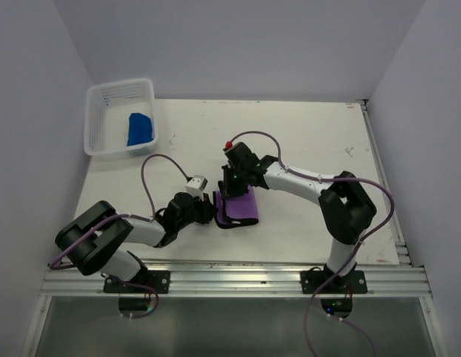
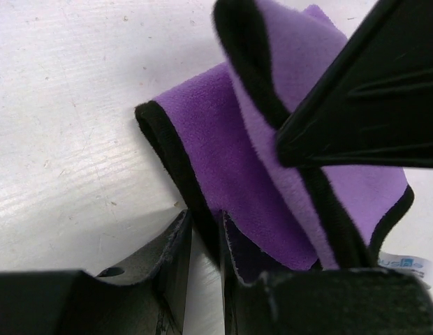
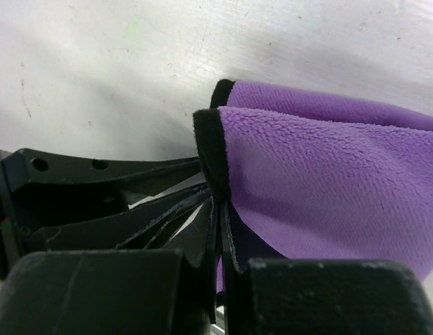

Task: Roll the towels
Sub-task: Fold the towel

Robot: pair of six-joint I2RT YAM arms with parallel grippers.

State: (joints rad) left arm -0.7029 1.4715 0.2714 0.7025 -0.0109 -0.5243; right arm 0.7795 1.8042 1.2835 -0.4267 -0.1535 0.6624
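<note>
Top external: left end effector (image 1: 213,211), right end effector (image 1: 232,191) clamp purple towel (image 1: 245,207) edges; table (image 1: 312,134) open around.

Crowding the middle of the table (image 1: 312,134), with the left gripper (image 1: 213,212) and right gripper (image 1: 230,192) clamping the purple towel (image 1: 244,205). Blocking the far left corner with the basket (image 1: 93,119). Leaving the table open across the far right side.
</note>
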